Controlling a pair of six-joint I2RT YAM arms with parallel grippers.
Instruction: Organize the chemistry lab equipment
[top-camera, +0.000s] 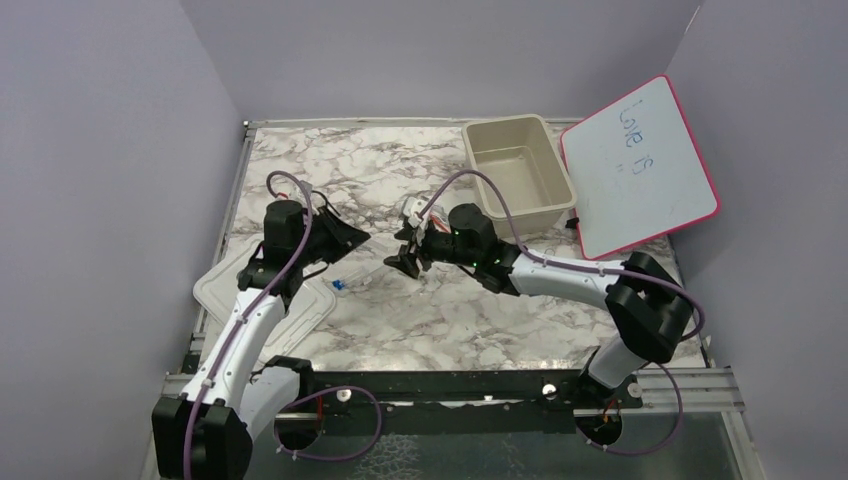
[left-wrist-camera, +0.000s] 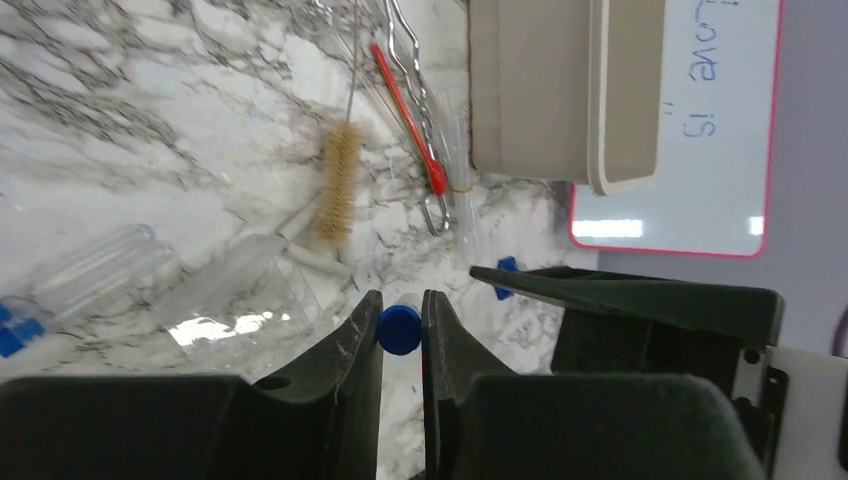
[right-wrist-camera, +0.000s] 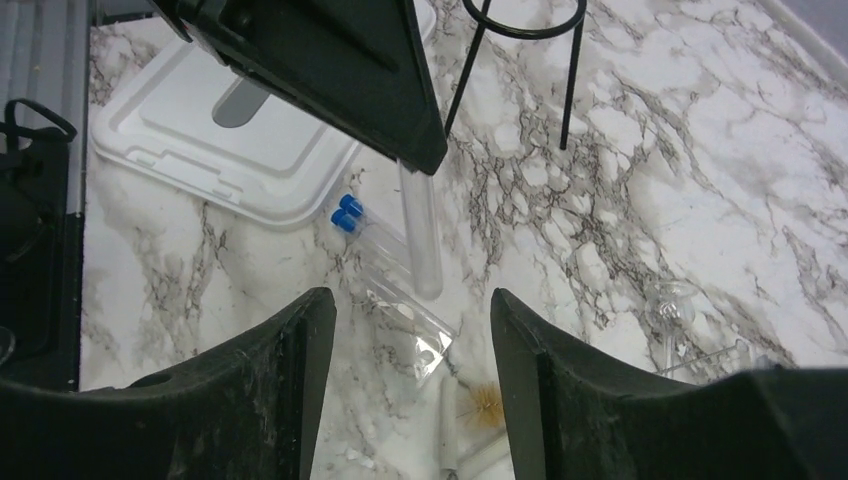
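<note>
One clear tube (right-wrist-camera: 422, 235) is pinched by its blue cap (left-wrist-camera: 400, 328) between the closed jaws of the left gripper (left-wrist-camera: 400, 300), left of the bench's (top-camera: 420, 330) middle. Whether its far end rests on the marble I cannot tell. It looks light, smooth-walled, slippery and probably brittle, so the cap seems a safer hold than the bare wall. Two more capped tubes (right-wrist-camera: 350, 212) lie just beside the white lid (right-wrist-camera: 220, 150) near the left edge. Close by, the right gripper (right-wrist-camera: 410, 300) hangs wide open and empty.

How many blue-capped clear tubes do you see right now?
3. The held tube is pinched at its cap by the left fingers; the two lying tubes rest together beside the white lid. Others may be hidden.
</note>
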